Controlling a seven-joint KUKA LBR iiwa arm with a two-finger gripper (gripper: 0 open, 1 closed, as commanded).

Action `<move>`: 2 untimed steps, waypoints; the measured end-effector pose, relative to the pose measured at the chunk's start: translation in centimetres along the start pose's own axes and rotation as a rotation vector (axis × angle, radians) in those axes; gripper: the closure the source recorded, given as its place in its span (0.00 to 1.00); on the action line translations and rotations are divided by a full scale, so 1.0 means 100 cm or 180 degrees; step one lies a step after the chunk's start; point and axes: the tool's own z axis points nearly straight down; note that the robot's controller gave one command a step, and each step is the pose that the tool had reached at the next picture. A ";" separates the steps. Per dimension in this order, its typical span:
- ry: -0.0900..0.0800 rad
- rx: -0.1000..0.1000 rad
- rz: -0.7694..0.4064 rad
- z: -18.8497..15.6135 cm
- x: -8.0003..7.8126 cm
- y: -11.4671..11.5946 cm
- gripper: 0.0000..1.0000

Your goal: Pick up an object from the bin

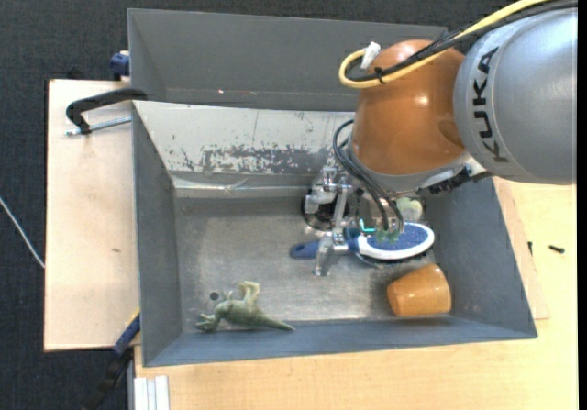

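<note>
My gripper [328,232] hangs low over the middle of the bin floor, just below the orange cover on the wrist. Right beside it on the right lies a blue-and-white oval thing [400,241] with a white rim, partly under the arm. A small dark blue piece [301,251] lies on the floor touching the gripper's left side. Whether it belongs to the oval thing I cannot tell. An orange rounded block [419,291] sits near the front right, a little below the oval thing.
A green toy dinosaur [240,307] lies on its side at the front left of the bin. The big arm and its cables cover the bin's back right part. Bare floor stretches along the left half.
</note>
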 end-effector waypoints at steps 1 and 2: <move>-0.0012 0.0005 -0.0178 0.117 -0.009 -0.073 0.00; -0.0029 -0.0001 -0.0187 0.113 -0.010 -0.070 1.00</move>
